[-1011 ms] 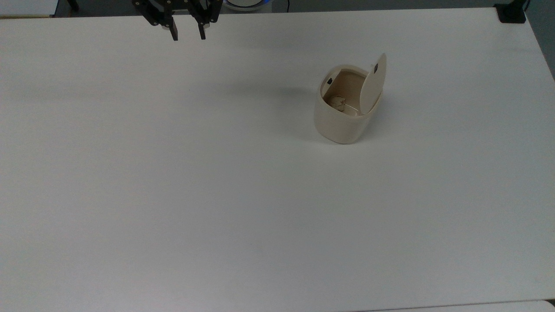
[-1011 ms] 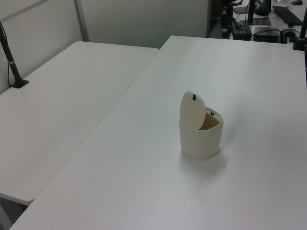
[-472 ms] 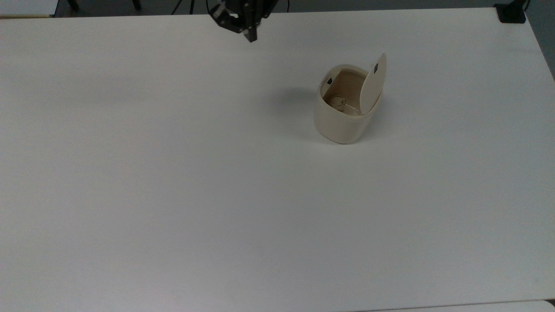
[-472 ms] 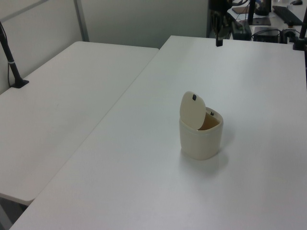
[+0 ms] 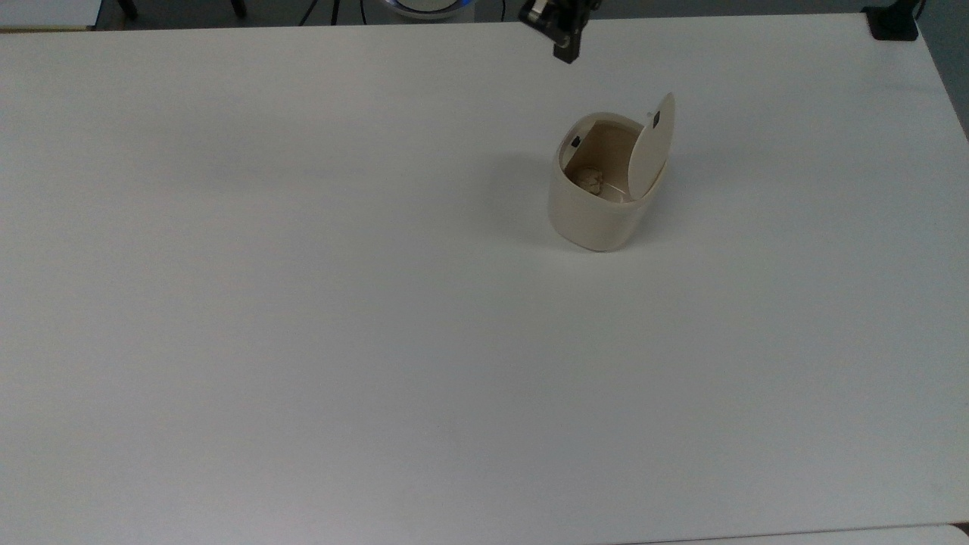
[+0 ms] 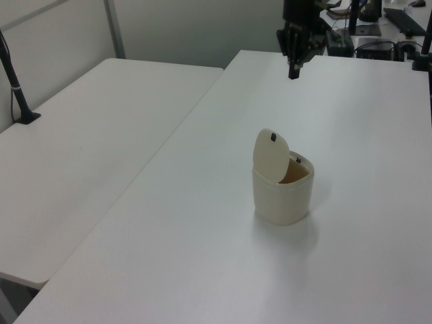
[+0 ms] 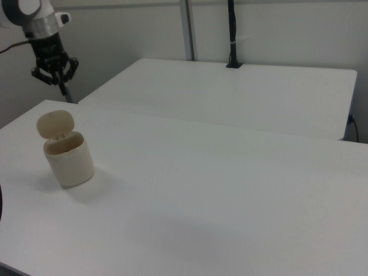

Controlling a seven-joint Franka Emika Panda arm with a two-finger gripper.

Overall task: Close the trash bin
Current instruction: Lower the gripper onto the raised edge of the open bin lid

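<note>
There is one trash bin (image 5: pixel 598 198) on the white worktop (image 5: pixel 303 303), and it stands upright, in the top view's upper right part. Its body is cream-beige with rounded corners. Its one lid (image 5: pixel 651 145) is of the same colour and stands raised almost upright on the side toward the top view's right, so the bin is open. On the lid there is one small black square mark (image 5: pixel 656 118), and a second small black square (image 5: pixel 575 141) sits on the inner rim on the opposite side. Inside the bin lies one small crumpled piece (image 5: pixel 590 179), pale in colour; what it is I cannot tell. One end effector (image 5: pixel 566 47) hangs above the far edge of the worktop, up and to the top view's left of the bin, well apart from it and touching nothing. In the left view the end effector (image 6: pixel 294 67) points down, behind the bin (image 6: pixel 283 191), and its fingers appear together, with nothing between them. In the right view the bin (image 7: pixel 68 156) stands at the right view's left, and the end effector (image 7: pixel 64 86) is above and behind it. A second white table (image 6: pixel 88 142) stands beside the worktop, on the left view's left.
</note>
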